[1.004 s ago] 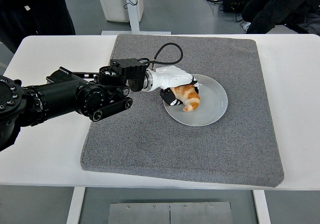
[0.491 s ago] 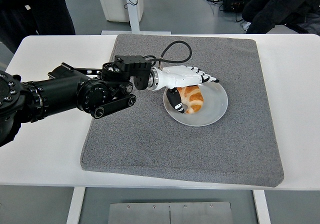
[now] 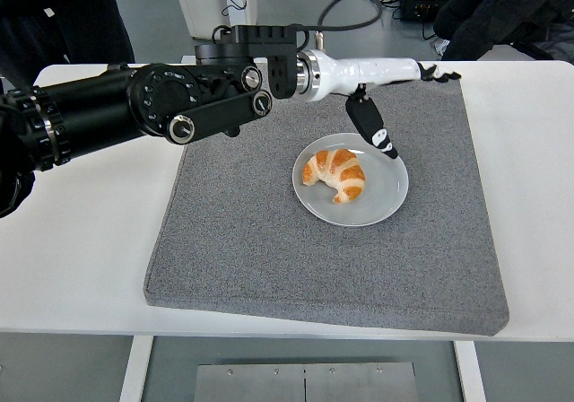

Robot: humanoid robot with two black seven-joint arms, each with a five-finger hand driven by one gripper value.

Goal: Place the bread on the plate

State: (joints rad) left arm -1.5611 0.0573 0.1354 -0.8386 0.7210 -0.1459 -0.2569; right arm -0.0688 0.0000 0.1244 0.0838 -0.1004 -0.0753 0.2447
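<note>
Already on the plate [image 3: 387, 199]: bread [image 3: 335, 173], a croissant, lying left of centre, touching nothing else. Left hand [image 3: 395, 83] raised above, fingers spread flat, thumb hanging down, holding nothing. Probably light, soft, flaky, easily crushed. Best taken gently across the thick middle, not by the thin tips. Grey mat [image 3: 269, 249] beneath, on white desk [image 3: 81, 267].

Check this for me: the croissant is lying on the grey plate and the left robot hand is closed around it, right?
Not quite. The croissant is lying on the grey plate, but the left robot hand is not closed around it: the head view shows it raised above the plate's far side, fingers outstretched, holding nothing.
</note>
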